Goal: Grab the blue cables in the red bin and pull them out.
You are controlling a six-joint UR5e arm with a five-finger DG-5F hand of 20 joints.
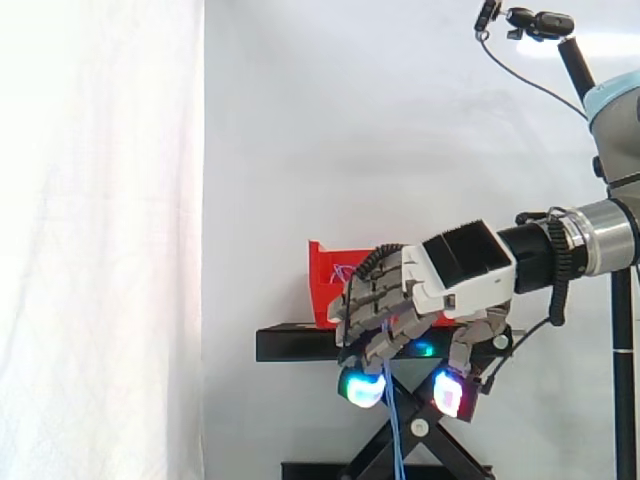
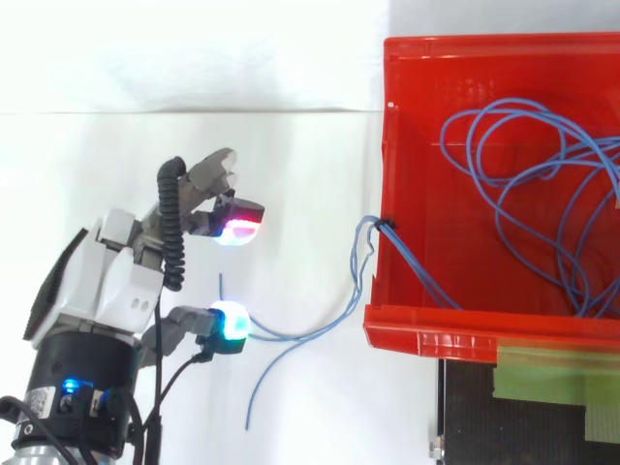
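My hand (image 1: 455, 270) is curled round a strand of the blue cables (image 1: 397, 430), which hangs down from between my fingers (image 1: 370, 300) in front of the black stand (image 1: 290, 345) in the side view. From above, most of the cables lie looped inside the red bin (image 2: 455, 325), while a few strands spill over its left wall and trail across to my hand, just left of the bin.

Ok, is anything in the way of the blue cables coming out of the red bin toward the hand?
Nothing separate shows. The blue cables must cross the side wall of the red bin, where some strands bunch over the rim, then run across open space to the hand. Most loops lie tangled inside, so they could snag.
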